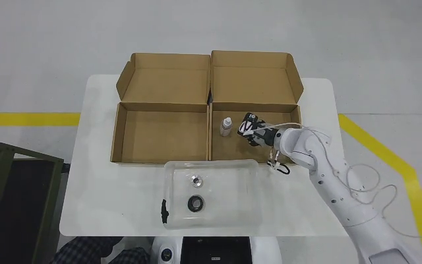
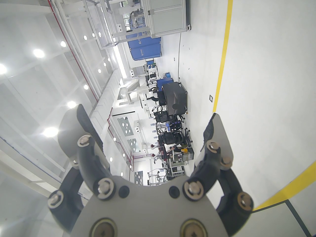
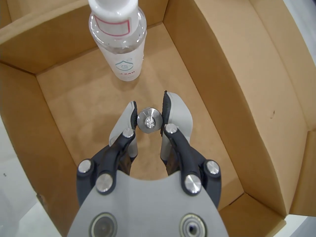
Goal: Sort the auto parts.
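Note:
My right gripper hangs above the right cardboard box and is shut on a small round silver metal part. A clear spray bottle with a white cap stands upright in the same box, just beyond the gripper. The clear plastic tray in front of the boxes holds a silver ring-shaped part and a black round part. My left gripper is open with nothing between its fingers and points away from the table toward the room.
The left cardboard box has a bare floor. Both boxes have their lids folded back toward the far side of the white table. A small black piece sits at the tray's left rim.

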{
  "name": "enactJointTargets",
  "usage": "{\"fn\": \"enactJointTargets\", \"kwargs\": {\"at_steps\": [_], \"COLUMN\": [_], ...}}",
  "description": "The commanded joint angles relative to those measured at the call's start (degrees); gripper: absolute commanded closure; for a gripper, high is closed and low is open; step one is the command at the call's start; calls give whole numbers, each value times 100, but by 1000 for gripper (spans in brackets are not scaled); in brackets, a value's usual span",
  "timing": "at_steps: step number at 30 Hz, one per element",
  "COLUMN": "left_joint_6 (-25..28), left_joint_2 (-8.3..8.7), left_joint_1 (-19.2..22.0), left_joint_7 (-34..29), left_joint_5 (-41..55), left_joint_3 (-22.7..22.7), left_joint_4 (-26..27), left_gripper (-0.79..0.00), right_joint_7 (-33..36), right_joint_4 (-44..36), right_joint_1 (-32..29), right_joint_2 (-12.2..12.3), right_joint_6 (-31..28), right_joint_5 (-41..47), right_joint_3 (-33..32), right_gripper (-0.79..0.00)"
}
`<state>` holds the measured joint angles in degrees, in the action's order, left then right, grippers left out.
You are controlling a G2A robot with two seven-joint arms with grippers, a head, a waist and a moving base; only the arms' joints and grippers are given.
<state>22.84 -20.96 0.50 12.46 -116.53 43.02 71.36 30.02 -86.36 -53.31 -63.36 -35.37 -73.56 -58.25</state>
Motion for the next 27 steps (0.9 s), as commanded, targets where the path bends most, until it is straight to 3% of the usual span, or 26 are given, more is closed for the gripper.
{"fn": "enactJointTargets", "kwargs": {"at_steps": [1, 4, 6, 7, 8, 9, 16, 27], "left_joint_6": [0, 0, 0, 0, 0, 0, 0, 0], "left_joint_2": [0, 0, 0, 0, 0, 0, 0, 0], "left_joint_1": [0, 0, 0, 0, 0, 0, 0, 0], "left_joint_7": [0, 0, 0, 0, 0, 0, 0, 0], "left_joint_5": [0, 0, 0, 0, 0, 0, 0, 0], "left_joint_3": [0, 0, 0, 0, 0, 0, 0, 0], "left_joint_4": [0, 0, 0, 0, 0, 0, 0, 0], "left_gripper": [-785, -785, -785, -785, -785, -785, -785, -785], "right_joint_7": [-1, -22, -35, -53, -65, -67, -148, -248], "right_joint_4": [68, 161, 202, 208, 195, 169, -272, -1801], "right_joint_1": [32, 78, 102, 110, 110, 105, -53, -799], "right_joint_2": [-15, -35, -47, -52, -55, -55, -5, 155], "right_joint_6": [7, 21, 29, 42, 54, 67, 82, -60], "right_joint_5": [-3, -6, -2, 11, 12, 4, -35, 12], "right_joint_3": [45, 94, 117, 120, 120, 113, -112, -712], "right_gripper": [-142, -154, -209, -345, -619, -785, -785, -785]}}
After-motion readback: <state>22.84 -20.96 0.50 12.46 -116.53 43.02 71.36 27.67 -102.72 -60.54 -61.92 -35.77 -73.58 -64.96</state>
